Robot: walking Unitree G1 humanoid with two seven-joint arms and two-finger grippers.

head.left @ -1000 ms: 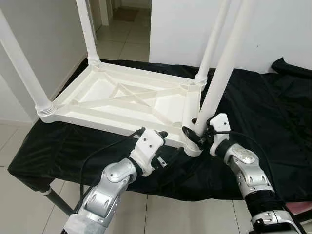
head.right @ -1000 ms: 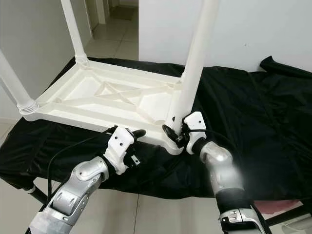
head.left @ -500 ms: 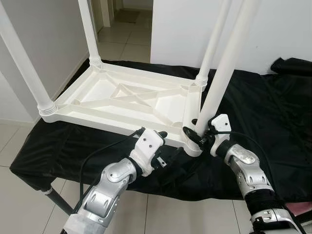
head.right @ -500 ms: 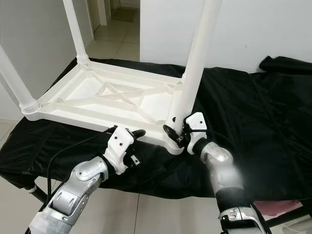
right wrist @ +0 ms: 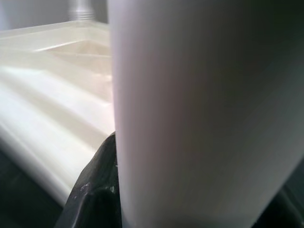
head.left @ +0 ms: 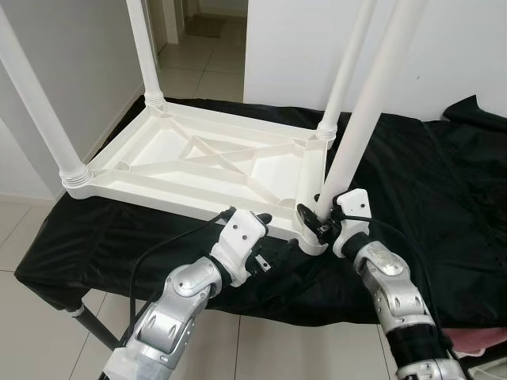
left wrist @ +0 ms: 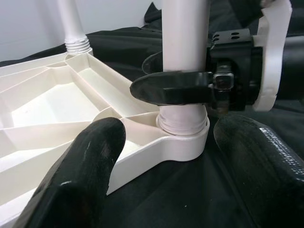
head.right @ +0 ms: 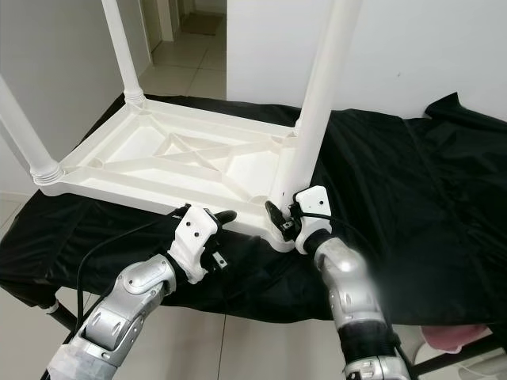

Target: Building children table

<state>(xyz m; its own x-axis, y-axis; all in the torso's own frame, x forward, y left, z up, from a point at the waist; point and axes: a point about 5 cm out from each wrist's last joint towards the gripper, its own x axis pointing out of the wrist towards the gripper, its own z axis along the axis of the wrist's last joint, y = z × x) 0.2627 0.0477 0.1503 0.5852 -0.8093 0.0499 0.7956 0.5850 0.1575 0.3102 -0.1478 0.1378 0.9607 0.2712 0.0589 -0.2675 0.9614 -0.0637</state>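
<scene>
Inverted white table top (head.left: 198, 162) is lying on the black cloth (head.left: 428, 182), 4 legs up. Right gripper (head.left: 317, 222) is clamping the near-right leg (head.left: 360, 134) at its socket. Left gripper (head.left: 265, 237) is hovering unclenched beside the rim.

you're looking at a plain white children's table (head.left: 198, 162) with white legs (head.left: 372, 119), on a counter draped in black cloth (head.left: 444, 190). your silver arms end in black-fingered claws, left claw (head.left: 265, 237) and right claw (head.left: 313, 222), with white housings. the floor tiles (head.left: 24, 332) are pale.
</scene>
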